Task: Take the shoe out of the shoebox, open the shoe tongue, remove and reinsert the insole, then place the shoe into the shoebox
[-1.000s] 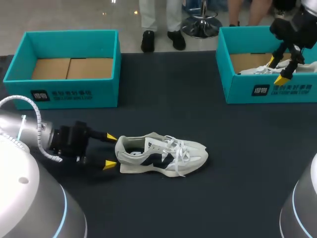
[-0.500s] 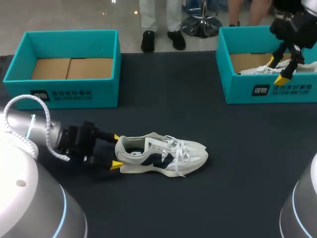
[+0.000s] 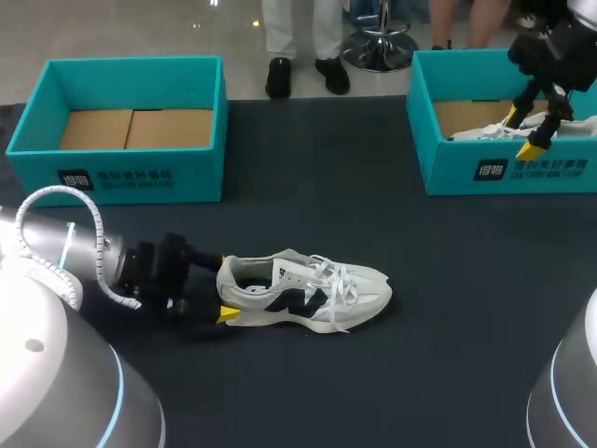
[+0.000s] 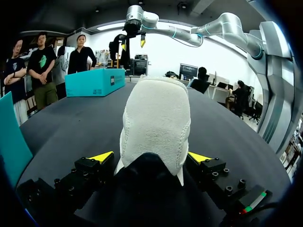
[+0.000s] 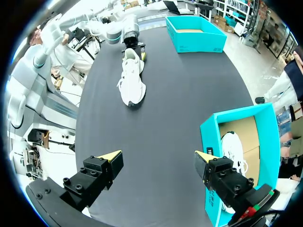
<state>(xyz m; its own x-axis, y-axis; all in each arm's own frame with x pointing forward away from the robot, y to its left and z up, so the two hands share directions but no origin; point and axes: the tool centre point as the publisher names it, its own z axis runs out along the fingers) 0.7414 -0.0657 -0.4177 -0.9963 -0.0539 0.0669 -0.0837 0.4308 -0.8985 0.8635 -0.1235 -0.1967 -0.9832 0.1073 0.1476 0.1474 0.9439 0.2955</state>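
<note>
White shoe [image 3: 303, 291] sits upright on the dark table [image 3: 392, 215], well apart from the shoebox [image 3: 504, 173]. My left gripper [image 3: 224, 287] is at its heel; my right gripper [image 3: 520, 133] hangs over the shoebox. From the left wrist, the heel sits between parted fingertips, ungripped. From the right wrist, the fingers are spread wide, holding nothing.

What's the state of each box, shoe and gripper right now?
Left shoebox: open, empty.
Right shoebox: open, holds second shoe.
Shoe: upright on table, laced.
Left gripper: open, straddling shoe's heel.
Right gripper: open, over right shoebox.
</note>
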